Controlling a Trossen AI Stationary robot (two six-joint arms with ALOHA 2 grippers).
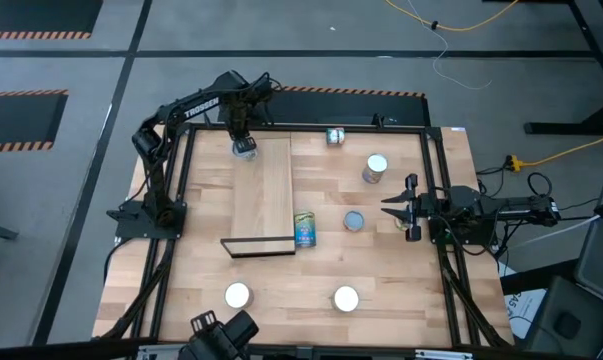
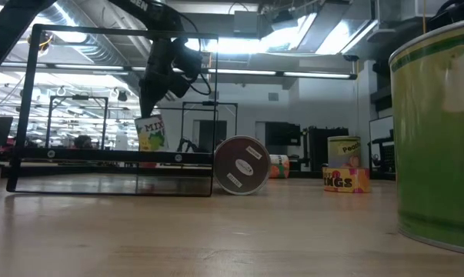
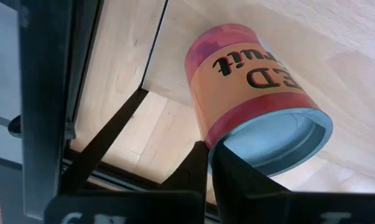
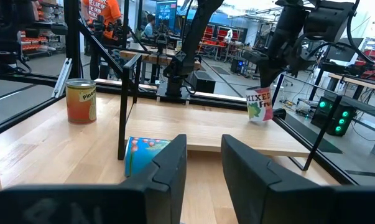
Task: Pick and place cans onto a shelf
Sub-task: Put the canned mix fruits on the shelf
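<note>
My left gripper (image 1: 243, 140) points down over the far left corner of the shelf (image 1: 262, 195), a light-wood plank with a dark near end, and is shut on a can (image 3: 249, 87) with a red and orange label. That can (image 2: 151, 132) hangs tilted just above the shelf's far end. A blue-and-yellow can (image 1: 304, 230) lies on its side by the shelf's near right corner. Other cans stand on the tabletop (image 1: 335, 135), (image 1: 375, 168), (image 1: 354, 220). My right gripper (image 1: 396, 207) waits level at the table's right side, open with nothing between its fingers (image 4: 175, 168). My left gripper pinches the rim of the can's recessed top (image 3: 213, 149) between its two fingers, at one side of the can. The fingers come from above, pointing down. The can hangs tilted below them; whether its lower edge touches the shelf I cannot tell.
Two white-topped cans (image 1: 238, 295), (image 1: 346, 298) stand near the table's front edge; one looms large and green (image 2: 439, 131) in the low view. A black metal frame (image 1: 436, 180) borders the table. Most of the shelf's surface is bare.
</note>
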